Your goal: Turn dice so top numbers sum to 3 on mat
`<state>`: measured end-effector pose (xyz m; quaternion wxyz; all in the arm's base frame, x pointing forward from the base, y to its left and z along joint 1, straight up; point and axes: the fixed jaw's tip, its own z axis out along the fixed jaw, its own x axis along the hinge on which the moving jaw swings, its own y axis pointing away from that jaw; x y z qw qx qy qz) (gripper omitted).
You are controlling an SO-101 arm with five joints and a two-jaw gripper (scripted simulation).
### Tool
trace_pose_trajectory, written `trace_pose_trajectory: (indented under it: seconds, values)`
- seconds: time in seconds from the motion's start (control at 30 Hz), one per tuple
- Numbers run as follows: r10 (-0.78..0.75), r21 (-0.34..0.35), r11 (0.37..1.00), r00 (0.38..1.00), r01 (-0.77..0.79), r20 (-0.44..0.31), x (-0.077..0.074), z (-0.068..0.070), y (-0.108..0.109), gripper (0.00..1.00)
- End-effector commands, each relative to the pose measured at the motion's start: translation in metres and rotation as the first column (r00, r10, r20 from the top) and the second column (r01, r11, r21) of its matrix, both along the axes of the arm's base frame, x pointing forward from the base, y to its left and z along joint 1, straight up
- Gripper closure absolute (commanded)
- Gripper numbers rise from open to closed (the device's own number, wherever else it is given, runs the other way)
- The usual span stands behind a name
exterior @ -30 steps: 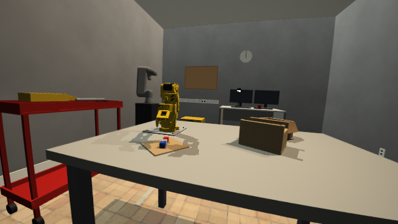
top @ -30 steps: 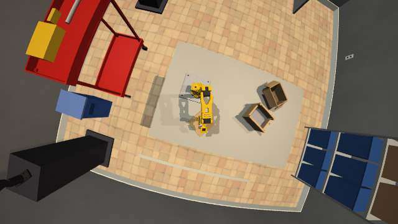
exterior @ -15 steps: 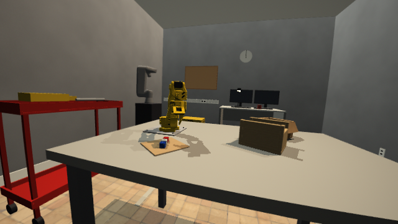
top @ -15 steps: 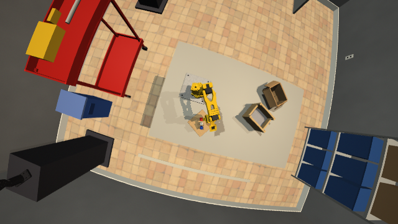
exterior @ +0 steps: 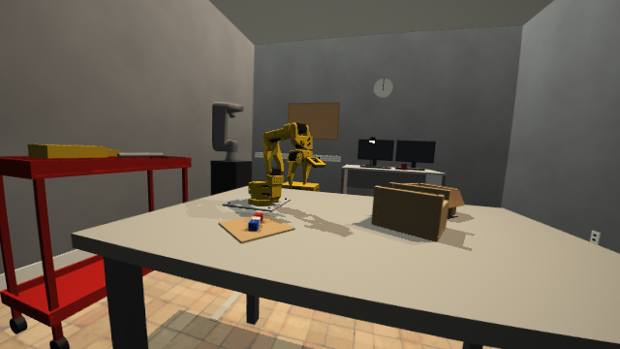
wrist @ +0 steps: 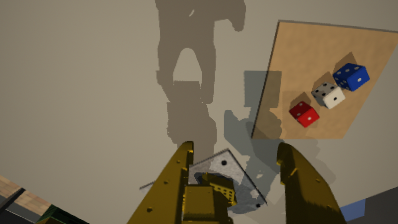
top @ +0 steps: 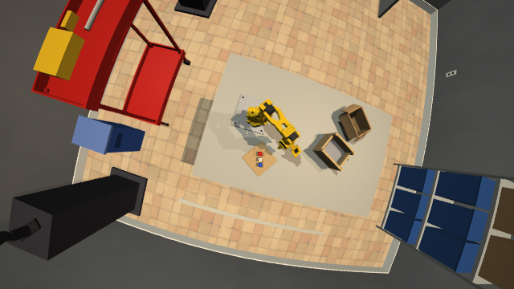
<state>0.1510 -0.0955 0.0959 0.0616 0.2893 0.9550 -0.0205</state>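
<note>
We had the hand (top: 296,152) (exterior: 318,162) (wrist: 235,145) raised beside the mat (top: 250,159) (exterior: 278,230) (wrist: 295,55), its fingers apart with nothing between them. The red die (top: 259,153) (exterior: 259,215) (wrist: 304,114), white die (top: 260,160) (exterior: 257,219) (wrist: 331,96) and blue die (top: 260,164) (exterior: 254,225) (wrist: 351,77) lay in a row on the mat, up and right of the fingers in the wrist view, red nearest. Each upper face seemed to show one pip, so we judged the total right and any coming move best kept away from that side.

From here I see smooth, matt beige on the desk (top: 321,100) (exterior: 339,252) (wrist: 90,90), a wood-like mat (top: 253,166) (exterior: 242,234) (wrist: 295,55) beyond my plastic-looking pincer (top: 291,147) (exterior: 312,162) (wrist: 235,147), and brown, cardboard-like boxes (top: 324,154) (exterior: 407,210).
</note>
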Motion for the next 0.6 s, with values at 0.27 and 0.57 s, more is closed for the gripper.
trace_pose_trajectory:
  seconds: [0.27, 0.57]
  values:
    - [0.41, -0.039, 0.912, 0.911, -0.409, 0.05, 0.012, 0.015, 0.069, 0.71]
    - [0.522, -0.052, 0.853, 0.851, -0.519, 0.065, 0.011, 0.018, 0.088, 0.71]
